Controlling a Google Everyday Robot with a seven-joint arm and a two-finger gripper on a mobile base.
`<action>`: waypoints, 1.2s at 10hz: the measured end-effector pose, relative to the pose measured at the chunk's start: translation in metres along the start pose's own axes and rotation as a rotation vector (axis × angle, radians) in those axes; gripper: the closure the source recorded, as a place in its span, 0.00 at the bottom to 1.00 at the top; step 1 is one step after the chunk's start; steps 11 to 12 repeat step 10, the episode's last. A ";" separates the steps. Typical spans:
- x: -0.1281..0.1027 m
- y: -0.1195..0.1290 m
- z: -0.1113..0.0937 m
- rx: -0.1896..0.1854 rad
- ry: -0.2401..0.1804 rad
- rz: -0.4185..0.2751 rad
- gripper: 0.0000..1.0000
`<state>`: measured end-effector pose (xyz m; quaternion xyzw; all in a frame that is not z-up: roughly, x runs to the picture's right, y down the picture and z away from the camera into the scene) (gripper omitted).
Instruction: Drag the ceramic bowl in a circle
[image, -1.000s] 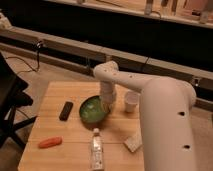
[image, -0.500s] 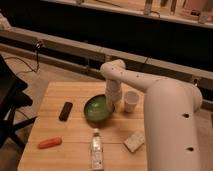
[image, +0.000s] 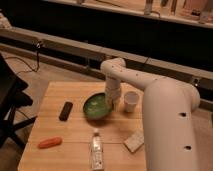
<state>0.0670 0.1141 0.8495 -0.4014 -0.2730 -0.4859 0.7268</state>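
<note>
The green ceramic bowl (image: 98, 107) sits near the middle of the wooden table (image: 55, 125), shallow, with a darker rim. My white arm comes in from the right and bends down over it. My gripper (image: 113, 102) points down at the bowl's right rim, touching or just inside it. The small white cup (image: 131, 101) stands just right of the bowl and the gripper.
A black remote-like object (image: 65, 110) lies left of the bowl. An orange carrot-shaped thing (image: 49, 143) lies at the front left. A clear bottle (image: 96, 150) lies at the front middle, a pale sponge-like block (image: 134, 141) to its right. A black chair (image: 10, 107) stands left of the table.
The gripper and the bowl have shifted slightly right, closer to the white cup.
</note>
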 end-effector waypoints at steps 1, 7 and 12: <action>-0.001 -0.004 0.000 0.003 -0.002 0.000 1.00; 0.008 -0.010 -0.006 0.016 -0.006 0.003 1.00; 0.009 -0.014 -0.008 0.024 -0.012 0.012 1.00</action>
